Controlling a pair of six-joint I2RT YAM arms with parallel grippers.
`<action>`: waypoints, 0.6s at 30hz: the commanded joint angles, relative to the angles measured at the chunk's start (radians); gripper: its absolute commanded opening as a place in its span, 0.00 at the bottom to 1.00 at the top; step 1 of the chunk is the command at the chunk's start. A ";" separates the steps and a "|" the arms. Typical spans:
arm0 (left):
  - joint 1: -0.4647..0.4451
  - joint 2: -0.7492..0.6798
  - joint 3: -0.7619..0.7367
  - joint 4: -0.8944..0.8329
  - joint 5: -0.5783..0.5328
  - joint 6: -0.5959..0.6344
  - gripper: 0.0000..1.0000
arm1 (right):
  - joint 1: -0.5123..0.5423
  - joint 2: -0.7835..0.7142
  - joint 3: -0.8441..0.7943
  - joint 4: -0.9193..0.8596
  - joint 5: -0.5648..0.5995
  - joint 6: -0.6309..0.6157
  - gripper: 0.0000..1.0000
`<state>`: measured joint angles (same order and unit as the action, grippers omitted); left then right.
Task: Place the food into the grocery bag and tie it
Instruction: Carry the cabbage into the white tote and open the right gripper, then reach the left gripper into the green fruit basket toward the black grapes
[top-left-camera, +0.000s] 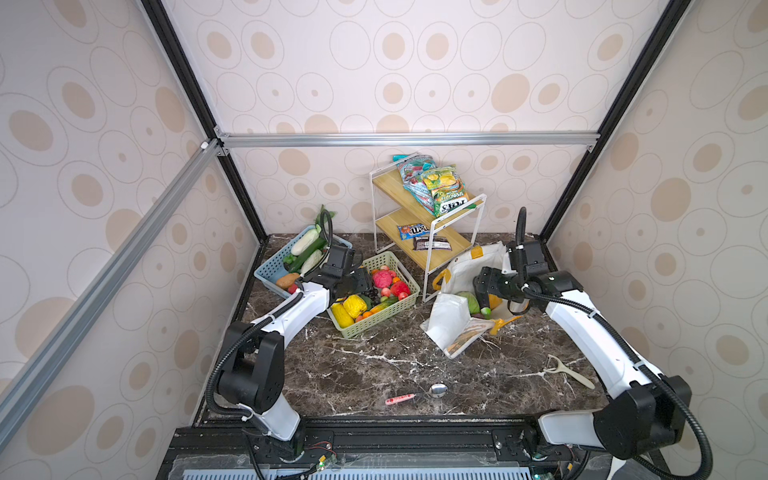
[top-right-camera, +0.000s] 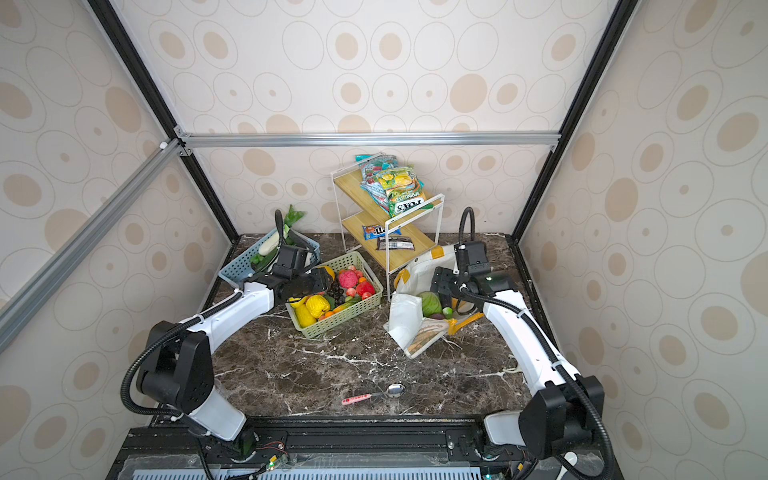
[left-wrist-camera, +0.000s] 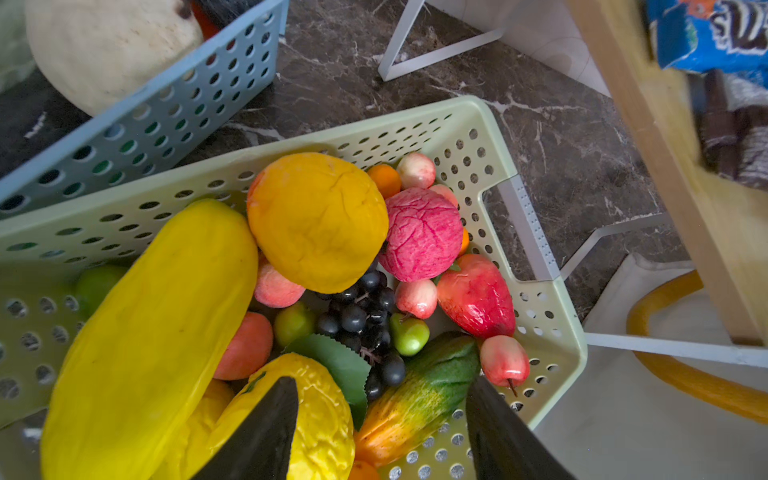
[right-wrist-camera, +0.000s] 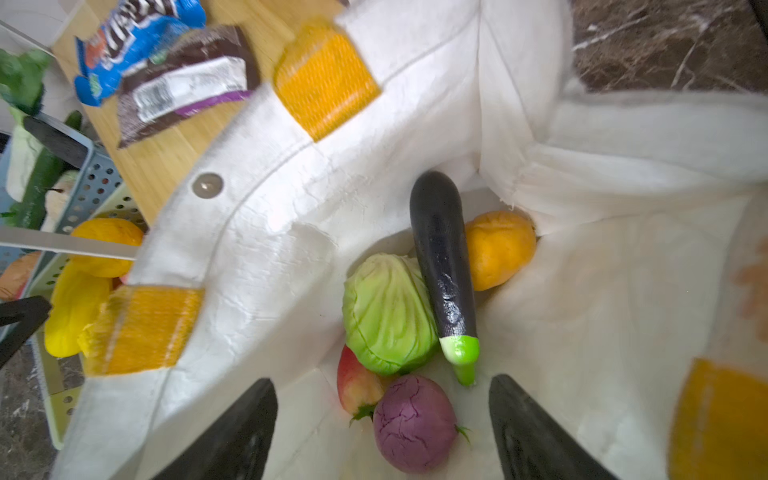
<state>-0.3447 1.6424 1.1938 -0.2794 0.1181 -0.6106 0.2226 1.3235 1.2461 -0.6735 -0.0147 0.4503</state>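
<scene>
The white grocery bag (top-left-camera: 451, 328) with yellow-orange handles lies open on the right of the table. My right gripper (right-wrist-camera: 382, 415) hangs open over its mouth, seen in a top view as my right gripper (top-left-camera: 484, 300). Inside lie a light-green cabbage (right-wrist-camera: 386, 316), a dark eggplant (right-wrist-camera: 440, 257), an orange piece (right-wrist-camera: 498, 249), a purple round piece (right-wrist-camera: 411, 424) and a red-yellow fruit (right-wrist-camera: 357, 382). More food fills the green basket (left-wrist-camera: 291, 137): a grape bunch (left-wrist-camera: 365, 316), a long yellow piece (left-wrist-camera: 158, 332) and a pink ball (left-wrist-camera: 419, 232). My left gripper (left-wrist-camera: 382, 415) is open just above it, holding nothing.
A blue basket (top-left-camera: 266, 272) with long vegetables stands behind the green basket (top-left-camera: 374, 322). A wood-and-wire shelf (top-left-camera: 428, 216) with snack packets stands at the back, close to the bag. A spoon (top-left-camera: 419, 395) and a peeler (top-left-camera: 569, 370) lie near the front edge.
</scene>
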 joint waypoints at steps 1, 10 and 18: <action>-0.023 0.029 0.061 -0.007 -0.032 0.014 0.62 | -0.002 -0.037 0.021 -0.041 0.015 -0.010 0.83; -0.051 0.091 0.110 -0.002 -0.149 0.017 0.59 | 0.000 -0.082 0.006 -0.022 -0.026 0.000 0.83; -0.046 0.200 0.235 -0.047 -0.325 0.089 0.84 | 0.009 -0.087 -0.032 0.002 -0.052 0.017 0.82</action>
<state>-0.3901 1.8130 1.3865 -0.2993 -0.1158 -0.5606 0.2253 1.2549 1.2289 -0.6758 -0.0544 0.4572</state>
